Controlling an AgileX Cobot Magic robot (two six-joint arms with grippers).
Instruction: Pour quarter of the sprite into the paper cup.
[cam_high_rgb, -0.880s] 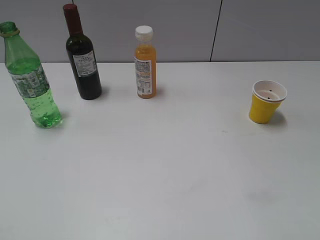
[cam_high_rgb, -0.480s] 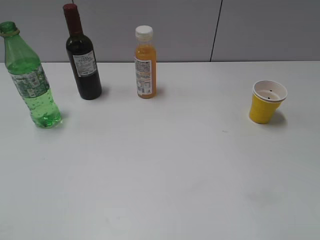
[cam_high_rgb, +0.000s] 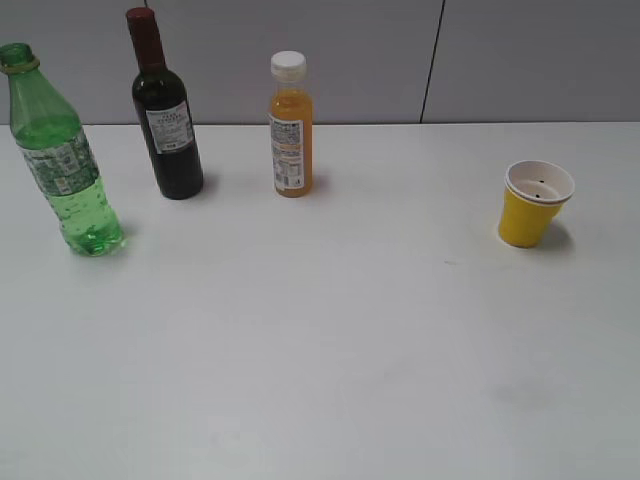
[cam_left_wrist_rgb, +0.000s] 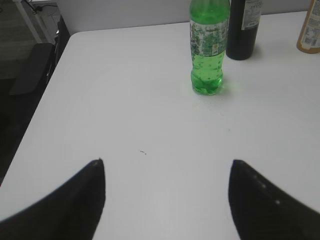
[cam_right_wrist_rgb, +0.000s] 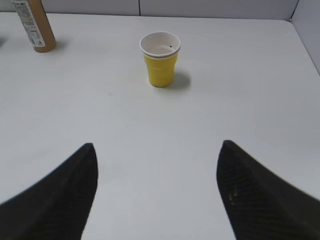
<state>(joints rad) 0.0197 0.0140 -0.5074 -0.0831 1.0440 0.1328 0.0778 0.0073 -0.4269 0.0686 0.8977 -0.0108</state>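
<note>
One white bench (cam_high_rgb: 330, 340). Three bottles on it, all standing up, plus one cup.

Biggest: one sprite (cam_high_rgb: 58, 160), green and see-through, no cap on, fizzy drink in the lower part, white-green label band with writing too small to read. Stands straight ahead of the left tool (cam_left_wrist_rgb: 167, 192), well apart from it.

Next: one dark wine bottle (cam_high_rgb: 165, 115) with a red cap and a white label, words too small to read. Just behind the sprite and a bit right, seen from the left tool.

Then one orange juice bottle (cam_high_rgb: 290, 130), white cap, label not readable.

Smallest: one yellow paper cup (cam_high_rgb: 533, 205), white rim, white inside with dark specks. Straight ahead of the right tool (cam_right_wrist_rgb: 157, 192), well apart.

Two tools, both spread wide apart, holding nothing.
</note>
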